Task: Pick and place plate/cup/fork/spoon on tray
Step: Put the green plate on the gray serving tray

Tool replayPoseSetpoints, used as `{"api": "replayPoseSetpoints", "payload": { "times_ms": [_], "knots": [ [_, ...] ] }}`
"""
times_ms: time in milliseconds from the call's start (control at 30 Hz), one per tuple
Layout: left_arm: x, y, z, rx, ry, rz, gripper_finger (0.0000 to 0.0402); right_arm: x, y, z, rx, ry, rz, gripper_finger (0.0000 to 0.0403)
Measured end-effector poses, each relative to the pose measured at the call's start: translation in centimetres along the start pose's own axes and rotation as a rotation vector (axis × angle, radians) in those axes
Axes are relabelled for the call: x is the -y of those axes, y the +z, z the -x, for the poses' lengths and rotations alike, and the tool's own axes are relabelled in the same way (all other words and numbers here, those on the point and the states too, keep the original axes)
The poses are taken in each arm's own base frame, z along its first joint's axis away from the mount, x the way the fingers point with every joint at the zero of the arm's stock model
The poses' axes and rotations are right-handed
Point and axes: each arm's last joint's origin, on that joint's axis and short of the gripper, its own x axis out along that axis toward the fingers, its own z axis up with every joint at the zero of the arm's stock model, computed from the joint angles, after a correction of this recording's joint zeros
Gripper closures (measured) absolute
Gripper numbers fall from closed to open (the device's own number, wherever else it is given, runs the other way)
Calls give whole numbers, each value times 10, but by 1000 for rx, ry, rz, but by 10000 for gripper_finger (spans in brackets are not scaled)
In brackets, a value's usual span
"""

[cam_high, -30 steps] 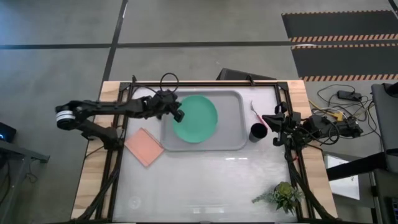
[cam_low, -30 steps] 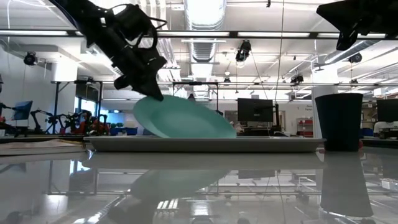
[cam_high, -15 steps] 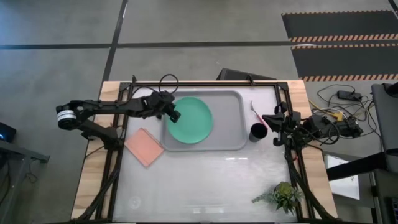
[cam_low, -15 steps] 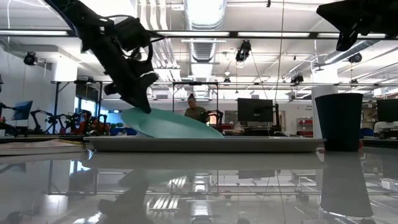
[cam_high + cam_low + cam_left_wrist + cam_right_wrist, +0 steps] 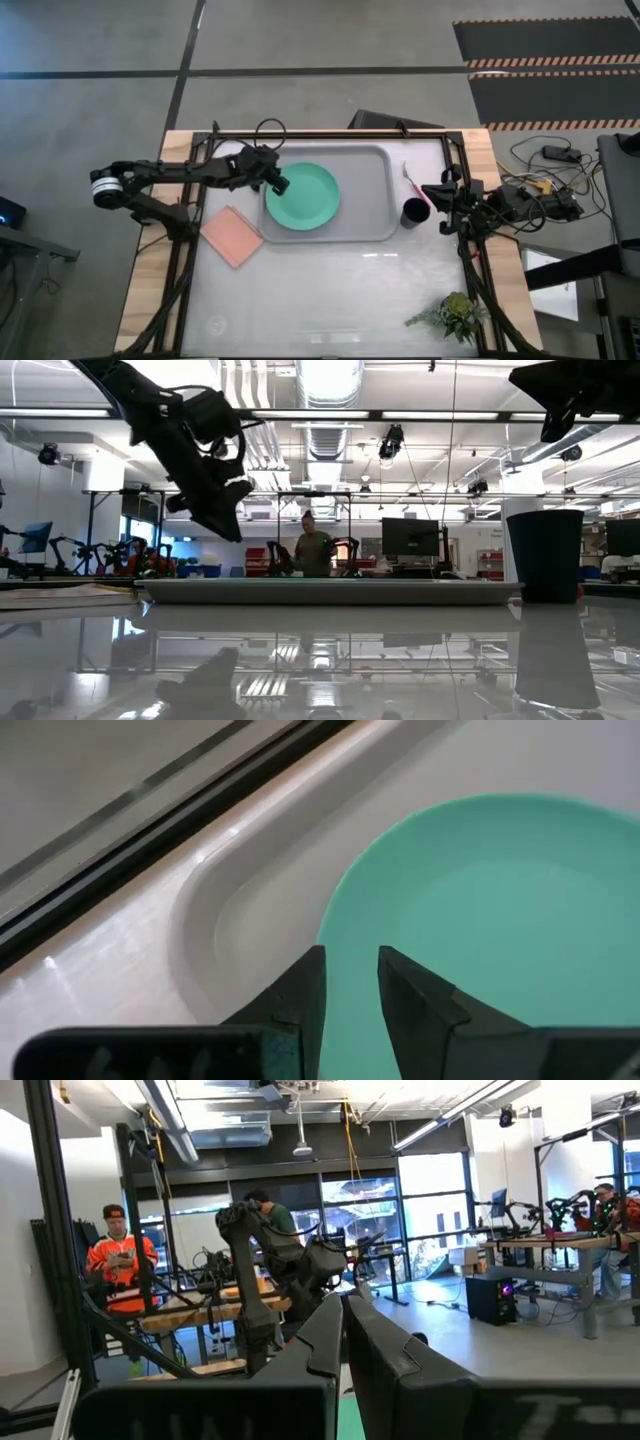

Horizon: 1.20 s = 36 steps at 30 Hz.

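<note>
The mint-green plate point(image 5: 303, 196) lies flat in the left half of the grey tray point(image 5: 372, 228). In the low view the tray's rim point(image 5: 330, 592) hides it. My left gripper point(image 5: 283, 186) hangs just above the plate's left rim point(image 5: 335, 925), its fingers a little apart, touching nothing. The black cup point(image 5: 413, 213) stands on the table just right of the tray. The pink-handled fork point(image 5: 414, 184) lies beside it. My right gripper point(image 5: 343, 1330) is shut and empty, high above the table by the cup. The spoon is out of view.
A salmon-pink square pad point(image 5: 232, 235) lies on the table left of the tray. A small green plant point(image 5: 455, 315) stands at the near right. The tray's right half is bare. People stand in the room behind the table point(image 5: 314, 545).
The plate was tilted, its left edge raised in my left gripper. It has come down and now lies flat in the tray, a little farther left. My left gripper has gone slightly left and down with it and no longer holds it.
</note>
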Motion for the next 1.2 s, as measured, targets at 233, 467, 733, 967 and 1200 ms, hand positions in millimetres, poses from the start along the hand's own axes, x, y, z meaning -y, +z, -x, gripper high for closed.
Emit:
{"api": "replayPoseSetpoints", "payload": {
  "times_ms": [233, 467, 733, 967, 1200],
  "knots": [
    [31, 9, 5, 121, -208, 16, 325, 0, 0, 0, -4, 3, -26, 394],
    [57, -13, -11, 23, -233, -71, 356, 0, -3, 0, -29, 3, -20, 394],
    [68, -19, -21, -7, -236, -191, 399, -1, -15, -3, -138, -7, -93, 394],
    [70, -5, -3, 39, -266, -291, 401, -4, -6, -10, -43, -3, -98, 394],
    [66, -7, 4, -20, -271, -403, 401, -7, -4, -18, -2, -1, -136, 394]
  ]
}}
